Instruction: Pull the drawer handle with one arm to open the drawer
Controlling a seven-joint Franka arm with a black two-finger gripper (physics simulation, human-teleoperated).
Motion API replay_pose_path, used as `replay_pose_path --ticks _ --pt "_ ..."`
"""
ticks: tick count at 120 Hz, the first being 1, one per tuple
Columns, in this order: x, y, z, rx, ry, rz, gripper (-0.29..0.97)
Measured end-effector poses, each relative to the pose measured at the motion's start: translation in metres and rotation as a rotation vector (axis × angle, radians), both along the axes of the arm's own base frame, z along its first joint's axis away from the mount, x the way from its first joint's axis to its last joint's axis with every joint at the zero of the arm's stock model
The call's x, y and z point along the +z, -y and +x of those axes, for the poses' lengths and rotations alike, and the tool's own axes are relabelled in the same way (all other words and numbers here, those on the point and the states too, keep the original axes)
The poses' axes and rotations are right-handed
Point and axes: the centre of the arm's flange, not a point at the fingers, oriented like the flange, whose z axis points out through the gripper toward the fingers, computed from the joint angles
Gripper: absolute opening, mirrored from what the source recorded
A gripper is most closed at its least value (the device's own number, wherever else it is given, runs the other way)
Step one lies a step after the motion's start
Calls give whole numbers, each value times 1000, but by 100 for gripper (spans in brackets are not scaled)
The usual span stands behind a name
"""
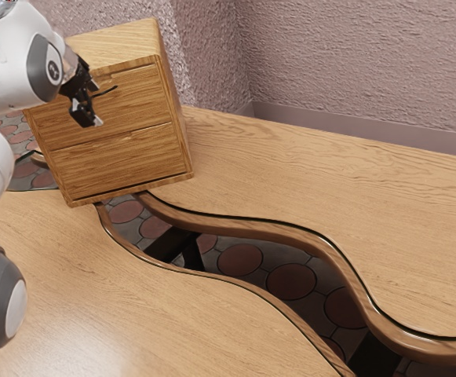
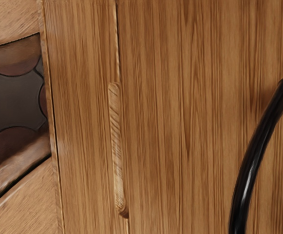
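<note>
A small wooden cabinet (image 1: 118,118) with two drawers stands at the table's back left. Its upper drawer (image 1: 125,98) carries a thin, curved black handle (image 1: 108,89); in the wrist view that handle (image 2: 258,161) bows out from the drawer front (image 2: 190,97). My black gripper (image 1: 87,119) hangs just in front of the upper drawer, at the handle's left end in the exterior view. Its fingers look open, with nothing between them. Both drawer fronts sit flush with the cabinet. The lower drawer (image 1: 122,161) has a small wooden lip (image 2: 116,151) along the seam.
The cabinet rests on a curved wooden table (image 1: 330,181). A winding gap (image 1: 275,267) cuts through the tabletop and shows a tiled floor below. A textured wall (image 1: 353,55) runs behind. My white arm (image 1: 8,71) fills the exterior view's left.
</note>
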Motion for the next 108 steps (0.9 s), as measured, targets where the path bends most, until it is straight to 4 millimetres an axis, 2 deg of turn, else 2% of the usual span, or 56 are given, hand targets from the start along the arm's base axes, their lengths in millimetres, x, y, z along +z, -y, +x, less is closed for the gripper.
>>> replay_pose_path --ticks 22,42,64,72,88,98,108 --pt "-13 -8 2 9 -10 -8 68" --pt "-11 -6 -1 8 -16 -20 68" --pt "-22 -6 -2 7 -50 -47 67" --pt "-21 -2 -2 2 -56 -57 68" --pt "1 4 -16 -12 -65 -95 68" --pt "-2 11 -17 -28 -91 -124 68" --pt "-12 13 -17 -36 -121 -154 67"
